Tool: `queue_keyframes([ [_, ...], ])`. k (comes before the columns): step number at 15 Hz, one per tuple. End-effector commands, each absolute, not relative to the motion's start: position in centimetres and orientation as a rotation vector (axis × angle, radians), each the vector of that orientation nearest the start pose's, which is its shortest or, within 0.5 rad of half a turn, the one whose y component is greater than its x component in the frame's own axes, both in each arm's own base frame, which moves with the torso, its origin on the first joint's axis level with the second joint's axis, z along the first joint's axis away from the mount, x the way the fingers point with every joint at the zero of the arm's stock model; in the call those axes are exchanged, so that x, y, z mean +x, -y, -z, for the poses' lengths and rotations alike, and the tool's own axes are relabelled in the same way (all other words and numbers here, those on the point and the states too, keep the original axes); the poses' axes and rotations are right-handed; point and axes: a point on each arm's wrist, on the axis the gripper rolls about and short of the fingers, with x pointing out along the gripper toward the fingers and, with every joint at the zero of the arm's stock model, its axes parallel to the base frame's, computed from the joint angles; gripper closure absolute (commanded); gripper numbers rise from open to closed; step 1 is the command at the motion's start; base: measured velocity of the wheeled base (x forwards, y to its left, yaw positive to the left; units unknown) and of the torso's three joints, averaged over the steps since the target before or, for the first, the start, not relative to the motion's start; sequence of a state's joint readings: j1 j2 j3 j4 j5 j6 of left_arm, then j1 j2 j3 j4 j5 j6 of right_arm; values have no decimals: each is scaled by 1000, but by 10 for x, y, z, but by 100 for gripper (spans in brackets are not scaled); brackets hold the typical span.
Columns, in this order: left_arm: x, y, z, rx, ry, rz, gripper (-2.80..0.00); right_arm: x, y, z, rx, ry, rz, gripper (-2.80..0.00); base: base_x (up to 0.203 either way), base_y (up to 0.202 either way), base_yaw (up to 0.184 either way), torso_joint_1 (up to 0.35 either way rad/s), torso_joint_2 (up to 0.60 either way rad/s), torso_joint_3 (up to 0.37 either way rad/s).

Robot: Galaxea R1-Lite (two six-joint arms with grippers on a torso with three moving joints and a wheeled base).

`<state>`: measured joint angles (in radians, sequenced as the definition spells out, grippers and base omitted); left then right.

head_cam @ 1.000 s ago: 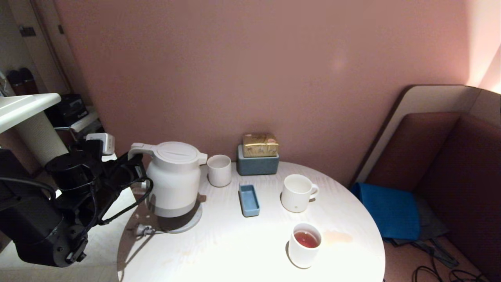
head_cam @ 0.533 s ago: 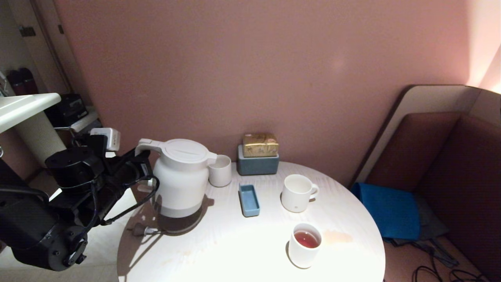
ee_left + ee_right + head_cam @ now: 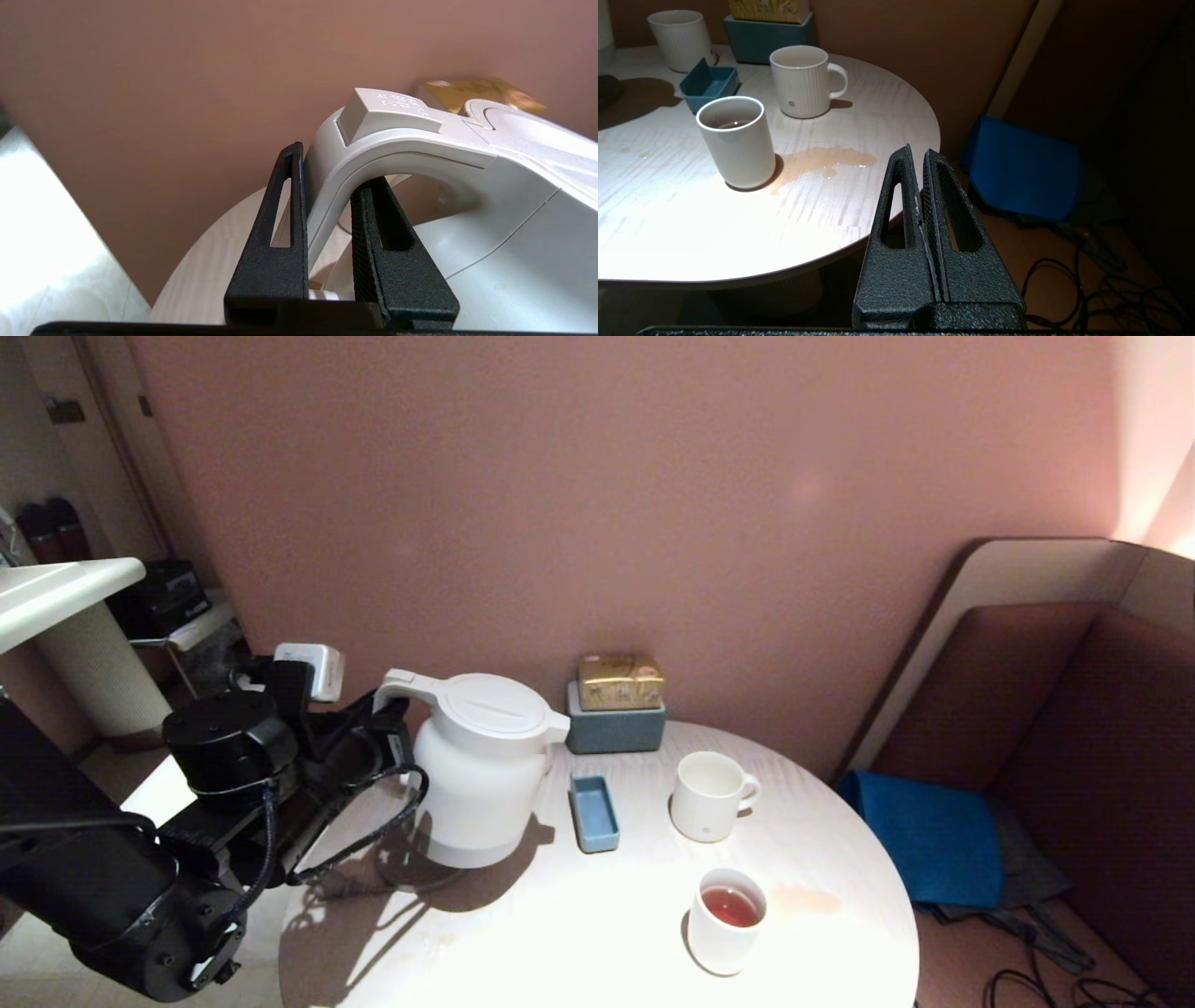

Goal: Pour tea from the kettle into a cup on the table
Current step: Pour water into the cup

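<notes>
Two risks stood out. Nearest, the cup already held tea beside a stain on the worktop; more could overflow. Farther back, the left claw clenched the kettle handle only, so it might swing. The right claw hung closed, empty.

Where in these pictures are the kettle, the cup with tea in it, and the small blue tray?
kettle (image 3: 476, 784), head view, on the middle of its white body.
cup (image 3: 724, 938), head view, on its outer side wall.
small blue tray (image 3: 594, 814), head view, on its inner floor.
</notes>
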<state>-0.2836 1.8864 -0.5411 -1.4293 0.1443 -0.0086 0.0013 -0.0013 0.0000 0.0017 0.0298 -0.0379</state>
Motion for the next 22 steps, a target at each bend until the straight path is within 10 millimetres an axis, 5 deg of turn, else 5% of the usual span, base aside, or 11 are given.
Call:
queue_keyframes([
  [1,294,94,-140,-11,86,172,0,-23,-1,-75,-38,-1,-32,0,0,0,0,0,0,0],
  [16,285,160,-151,100,100,267,0,-23,-1,-75,-38,-1,-32,0,0,0,0,0,0,0],
  [22,281,169,-156,117,115,291,0,-23,-1,-75,-38,-1,-32,0,0,0,0,0,0,0],
])
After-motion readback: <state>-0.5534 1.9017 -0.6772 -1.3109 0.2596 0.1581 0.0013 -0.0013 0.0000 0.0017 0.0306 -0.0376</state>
